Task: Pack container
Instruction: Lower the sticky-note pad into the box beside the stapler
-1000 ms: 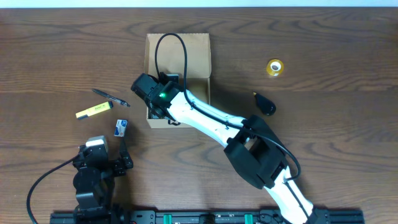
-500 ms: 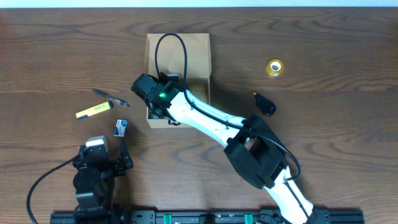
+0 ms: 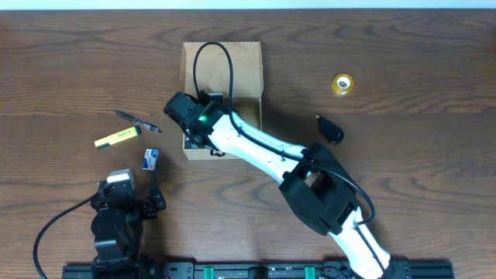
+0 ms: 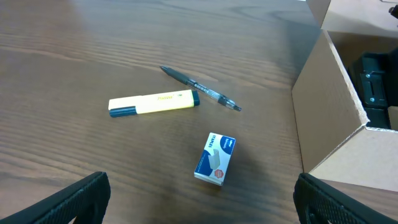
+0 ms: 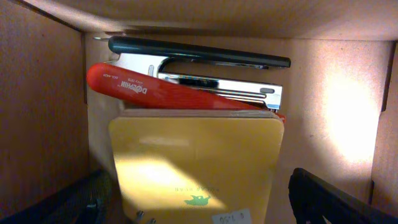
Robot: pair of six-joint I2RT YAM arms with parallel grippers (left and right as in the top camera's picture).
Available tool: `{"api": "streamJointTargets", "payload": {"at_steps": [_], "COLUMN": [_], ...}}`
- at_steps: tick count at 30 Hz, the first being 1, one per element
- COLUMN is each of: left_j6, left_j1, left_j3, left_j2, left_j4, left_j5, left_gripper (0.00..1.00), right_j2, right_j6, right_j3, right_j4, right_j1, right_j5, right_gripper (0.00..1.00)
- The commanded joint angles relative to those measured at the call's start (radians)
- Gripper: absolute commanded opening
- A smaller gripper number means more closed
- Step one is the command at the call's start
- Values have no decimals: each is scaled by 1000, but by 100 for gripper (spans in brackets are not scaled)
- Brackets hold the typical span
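Observation:
The container (image 3: 242, 63) is a tan cardboard box with its flap lid open toward the far side; its wall shows in the left wrist view (image 4: 326, 112). My right gripper (image 3: 200, 138) reaches down into the box. In the right wrist view its fingers (image 5: 199, 208) are open, one on each side of a yellow notepad (image 5: 193, 158) lying inside. A red and chrome stapler (image 5: 186, 81) lies behind the pad against the box wall. My left gripper (image 4: 205, 208) is open and empty, held well above the table near a blue staples box (image 4: 214, 158).
A yellow highlighter (image 3: 116, 137) and a dark pen (image 3: 138, 122) lie left of the box, with the staples box (image 3: 151, 159) nearer me. A yellow tape roll (image 3: 342, 84) and a small black object (image 3: 331, 129) lie to the right.

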Motion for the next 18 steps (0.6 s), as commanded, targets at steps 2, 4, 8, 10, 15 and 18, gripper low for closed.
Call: {"api": "streamJointTargets", "payload": {"at_steps": [2,4,8,10,15,18], "left_j6": [0,0,0,0,0,0], "left_j1": [-4,-4,-4,-4,-4,-4], "left_j3": [-17,-17,-17,-17,-17,-17], "left_j2": [-6,-6,-6,-6,-6,-6], "left_j4": [0,0,0,0,0,0], "left_j5": [-14,-15,-14,-15,-15,-15], "left_gripper": [95,95,95,95,95,95], "right_j2": [0,0,0,-1,-14,-34], "right_j6": [0,-1,-55,-80,-101,-109], "right_j3": [-3,-3,-1,0,1,1], "right_j4": [-3,-3,-3,-3,-3,-2], "right_j1": [-6,-6,-6,-6,-6,-6], "right_j5": [19,19,19,19,19,23], "right_gripper": [92,91,78,65,61,68]}}
